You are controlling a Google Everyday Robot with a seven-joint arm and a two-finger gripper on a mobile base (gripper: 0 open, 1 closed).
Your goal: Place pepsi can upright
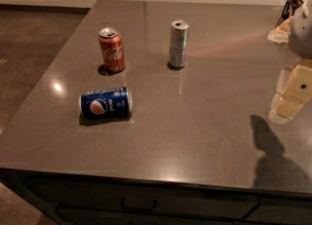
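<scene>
The pepsi can (106,103) is dark blue with the round red-white-blue logo. It lies on its side on the grey table (195,121), left of centre, with its long axis running left to right. My gripper (290,95) hangs at the right edge of the view, above the table's right side. It is far to the right of the pepsi can and holds nothing that I can see.
A red Coca-Cola can (112,50) stands upright behind the pepsi can. A taller slim silver can (178,44) stands upright further right. A basket with wrappers (291,9) sits at the far right corner. The table's front edge (146,179) is close, with drawers below.
</scene>
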